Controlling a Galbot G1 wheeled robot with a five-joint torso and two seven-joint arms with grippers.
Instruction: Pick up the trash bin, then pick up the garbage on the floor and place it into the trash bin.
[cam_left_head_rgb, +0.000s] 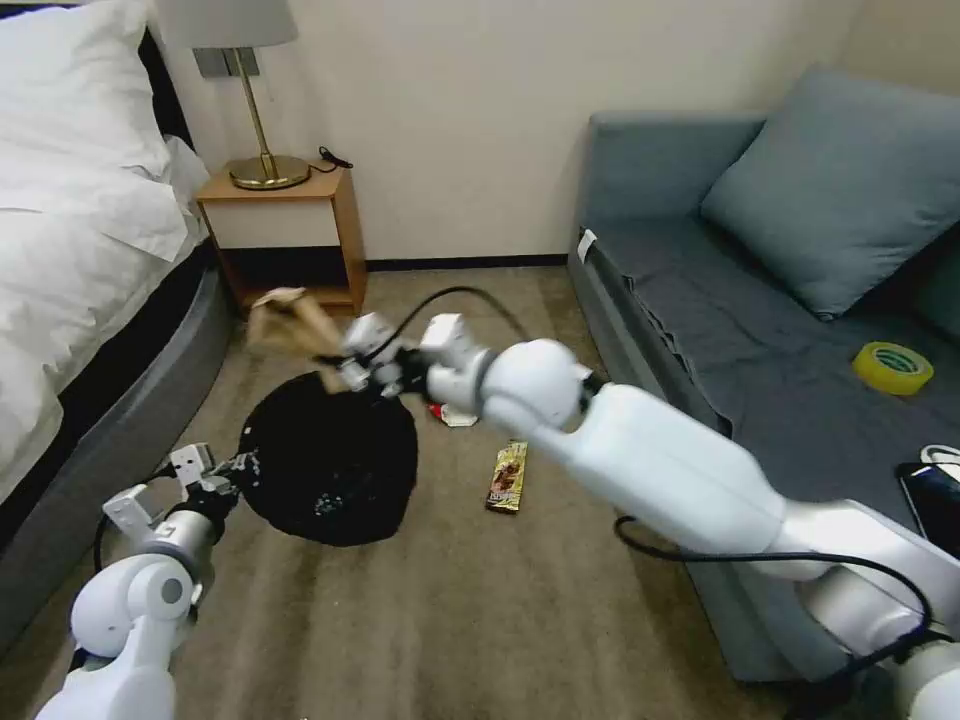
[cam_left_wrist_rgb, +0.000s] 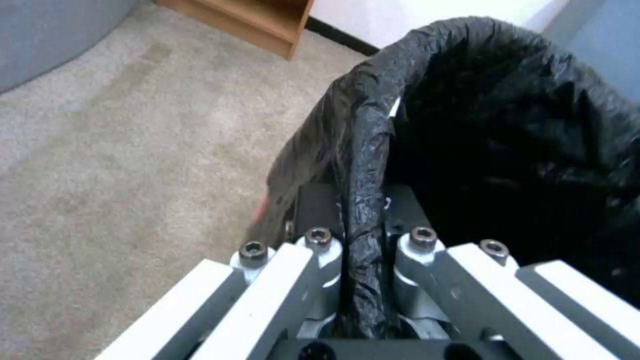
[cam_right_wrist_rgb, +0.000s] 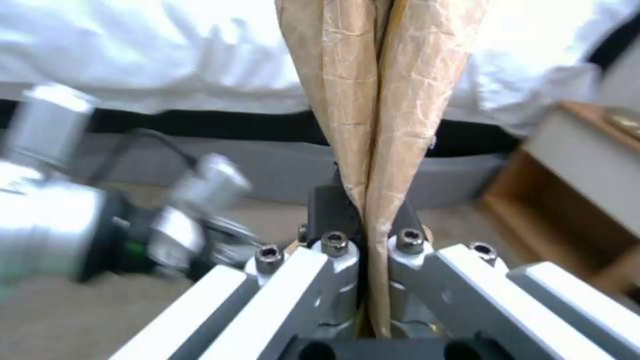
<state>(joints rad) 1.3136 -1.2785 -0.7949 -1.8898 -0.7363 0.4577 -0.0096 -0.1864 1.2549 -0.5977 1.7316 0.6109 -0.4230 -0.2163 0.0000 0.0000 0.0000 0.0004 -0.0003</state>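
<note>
The trash bin (cam_left_head_rgb: 330, 465), lined with a crinkly black bag, hangs above the carpet with my left gripper (cam_left_head_rgb: 240, 470) shut on its rim (cam_left_wrist_rgb: 363, 165). My right gripper (cam_left_head_rgb: 340, 372) is shut on a crumpled brown paper bag (cam_left_head_rgb: 290, 318), holding it over the bin's far edge; the bag (cam_right_wrist_rgb: 373, 100) rises from between the jaws in the right wrist view. More garbage lies on the carpet: a brown-gold snack wrapper (cam_left_head_rgb: 508, 477) and a white packet with a red end (cam_left_head_rgb: 452, 413), partly hidden by my right arm.
A bed (cam_left_head_rgb: 90, 250) runs along the left, with a wooden nightstand (cam_left_head_rgb: 285, 235) and lamp behind the bin. A grey sofa (cam_left_head_rgb: 780, 330) on the right carries a yellow tape roll (cam_left_head_rgb: 892, 367) and a black phone (cam_left_head_rgb: 935, 500). Open carpet lies in front.
</note>
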